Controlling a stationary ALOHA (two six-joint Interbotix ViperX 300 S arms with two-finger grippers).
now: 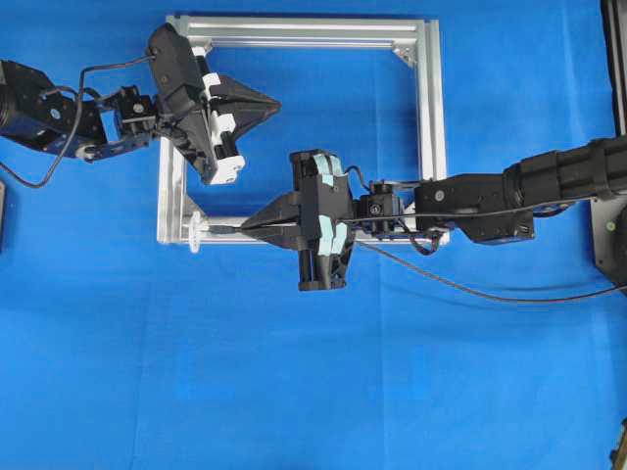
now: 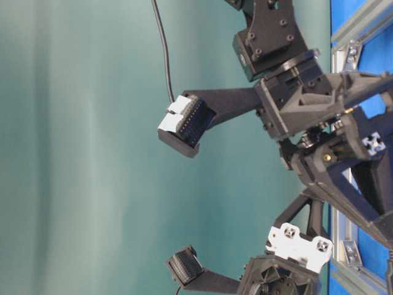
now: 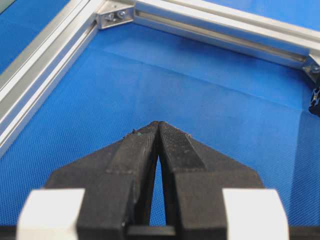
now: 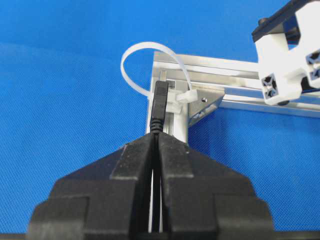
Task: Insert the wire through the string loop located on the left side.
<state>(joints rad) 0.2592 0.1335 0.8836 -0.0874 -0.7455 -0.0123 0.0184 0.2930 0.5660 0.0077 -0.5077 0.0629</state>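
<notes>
A blue cloth covers the desk (image 1: 294, 392) from edge to edge, lightly creased inside the aluminium frame (image 1: 429, 127), a square of silver extrusion lying flat on the cloth with small brackets at its inner corners. In the table-level view the room behind is a plain teal-green wall.

The string loop (image 4: 145, 67) is a whitish band tied at the frame's corner nearest the left arm's side; it arches outward past the frame's outer edge and stands up from the rail. In the overhead view the same loop (image 1: 195, 232) shows as a small pale ring at that corner.

The right gripper (image 1: 253, 227) lies along the frame's near rail, its jaws pressed together on the wire (image 4: 159, 102). The wire's plug end juts from the jaw tips, its long axis running along the rail and its tip pointing at the loop's corner. The tip sits over the frame's corner, just beside the loop's base; I cannot tell whether it has entered the ring. The rest of the wire trails back beneath the right arm and away across the cloth.

The left gripper (image 1: 271, 101) hovers inside the frame near its far corner on the loop's side, jaws closed on nothing, tips touching.
</notes>
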